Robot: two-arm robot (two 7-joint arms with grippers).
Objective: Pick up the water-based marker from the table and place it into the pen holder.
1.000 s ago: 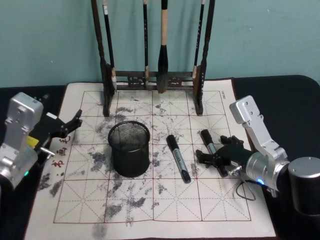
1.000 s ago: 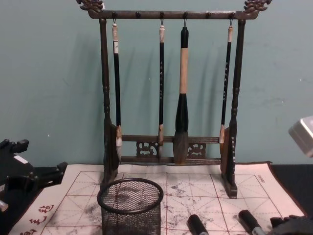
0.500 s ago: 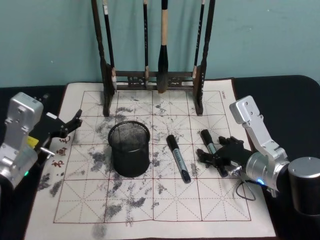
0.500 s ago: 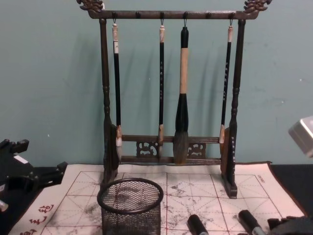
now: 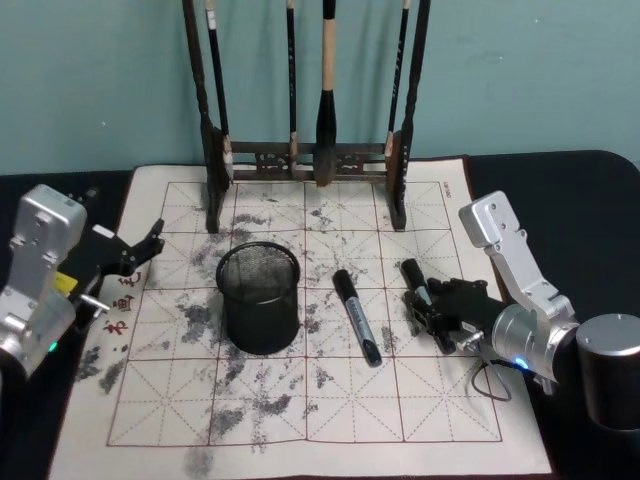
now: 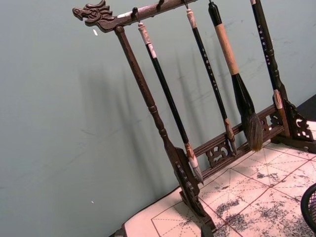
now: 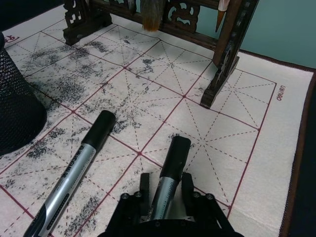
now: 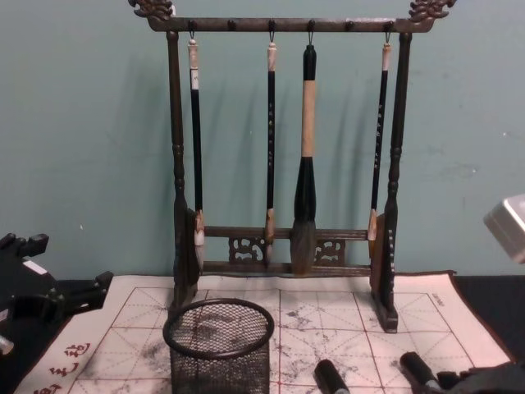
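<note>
Two black-and-grey water-based markers lie on the ink-stained grid mat. One marker (image 5: 415,278) (image 7: 174,154) (image 8: 417,369) is on the right, and my right gripper (image 5: 432,308) (image 7: 165,179) is shut on its barrel, low on the mat. The other marker (image 5: 356,316) (image 7: 81,163) (image 8: 330,377) lies loose between it and the pen holder. The pen holder (image 5: 258,298) (image 8: 219,341) (image 7: 15,113), a black round mesh cup, stands upright left of both markers. My left gripper (image 5: 135,252) (image 8: 57,297) is parked open at the mat's left edge.
A tall dark wooden rack (image 5: 305,155) (image 8: 283,246) (image 6: 163,133) with several hanging calligraphy brushes stands at the back of the mat (image 5: 300,420). Its right foot (image 7: 222,74) is just beyond the held marker. A teal wall rises close behind.
My right gripper's fingers, spread wide on either side of the right marker before, have closed onto it. The left arm, the holder and the other marker have not moved.
</note>
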